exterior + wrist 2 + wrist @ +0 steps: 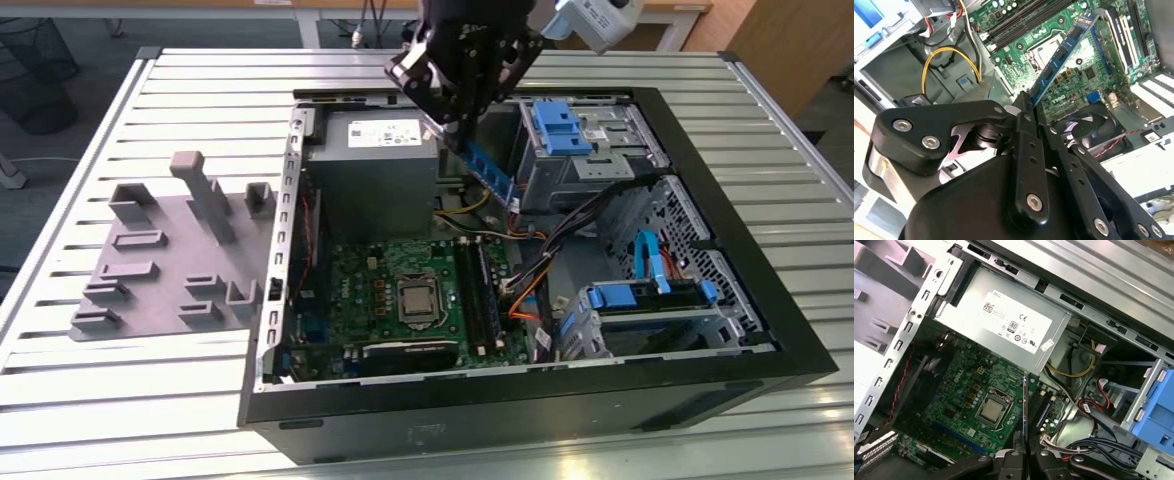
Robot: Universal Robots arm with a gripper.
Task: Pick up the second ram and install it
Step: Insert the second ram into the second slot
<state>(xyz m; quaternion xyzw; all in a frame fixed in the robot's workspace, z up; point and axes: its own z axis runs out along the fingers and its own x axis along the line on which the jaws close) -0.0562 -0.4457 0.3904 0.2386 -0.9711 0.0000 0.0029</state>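
We see the second ram (489,170) — a blue-green strip — clamped at one end in the gripper (454,128), its long axis slanting down and away from the fingers toward the motherboard (387,290). It hangs above the open computer case (747,360), near the black slot rails (478,290) — not yet seated in them

White label (1014,322) on the grey power supply (966,302), well beyond the fingers (1013,462) in the first wrist view: a logo, approval marks, barcodes, fine print illegible. Sticker (1085,20) on the second ram (1059,55), at the end far from the fingers: unreadable.
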